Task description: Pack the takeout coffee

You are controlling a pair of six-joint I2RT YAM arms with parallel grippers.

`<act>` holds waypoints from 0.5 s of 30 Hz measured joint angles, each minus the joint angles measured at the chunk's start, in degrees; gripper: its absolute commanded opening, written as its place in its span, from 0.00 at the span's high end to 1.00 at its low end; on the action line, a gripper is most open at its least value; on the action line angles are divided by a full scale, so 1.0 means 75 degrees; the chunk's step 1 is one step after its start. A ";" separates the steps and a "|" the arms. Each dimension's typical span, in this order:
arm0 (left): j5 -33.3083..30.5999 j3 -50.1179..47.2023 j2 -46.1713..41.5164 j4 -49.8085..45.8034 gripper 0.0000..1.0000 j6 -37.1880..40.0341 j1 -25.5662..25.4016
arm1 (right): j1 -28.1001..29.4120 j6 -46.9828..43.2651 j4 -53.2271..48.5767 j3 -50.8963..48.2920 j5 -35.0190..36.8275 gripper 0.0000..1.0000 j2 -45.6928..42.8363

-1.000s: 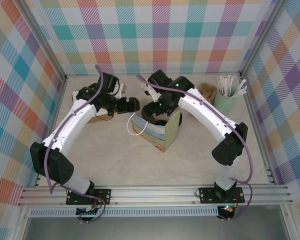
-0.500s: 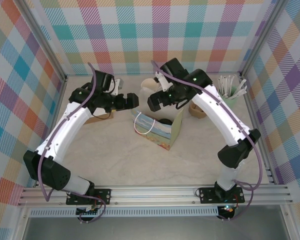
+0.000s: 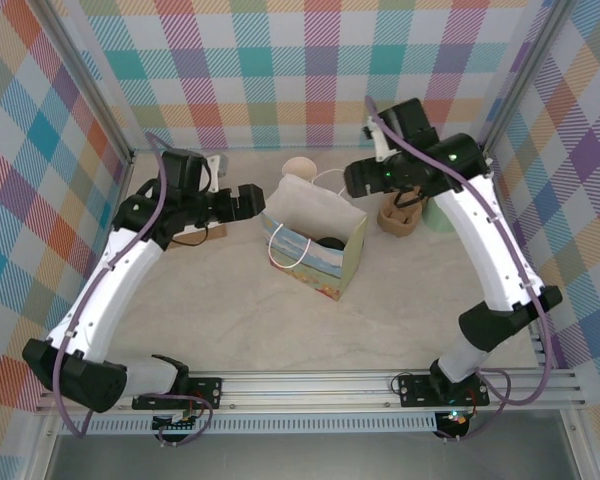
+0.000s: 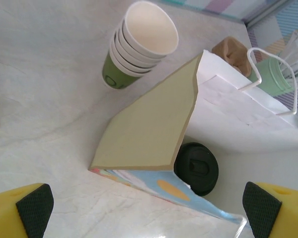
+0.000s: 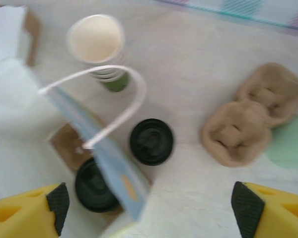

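Coffee [image 4: 196,168] sits inside the open bag [image 4: 149,124], black lid [image 3: 330,242] up, just ahead of the left claw [image 4: 149,206], which gapes wide and empty; right claw [image 5: 149,201] hovers above the bag's edge, also spread, holding nothing

My left fingertips [image 4: 21,210] are yellow with black pads. At eleven o'clock, the stacked cups [image 4: 139,44] are green outside, cream inside. The bag [image 4: 149,124] is olive-sided, white within; the lid of the takeout coffee [image 4: 196,168] is black. The walls [image 3: 310,60] wear pastel plaid.
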 measured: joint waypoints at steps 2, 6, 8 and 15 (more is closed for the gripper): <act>-0.0175 -0.0187 -0.0268 0.0087 0.00 0.0000 0.0029 | -0.0388 0.0003 0.0000 -0.0373 0.0341 0.19 -0.0283; -0.0487 -0.0434 -0.0647 0.0131 0.00 0.0006 0.0076 | -0.1142 0.0000 0.0184 -0.1373 0.0810 0.24 -0.0717; -0.0618 -0.0501 -0.0746 0.0128 0.00 0.0020 0.0087 | -0.1475 -0.0009 0.0335 -0.1871 0.1043 0.26 -0.0819; -0.0799 -0.0632 -0.0828 0.0125 0.00 0.0058 0.0134 | -0.2256 -0.0323 0.1279 -0.2841 0.1891 0.38 -0.0729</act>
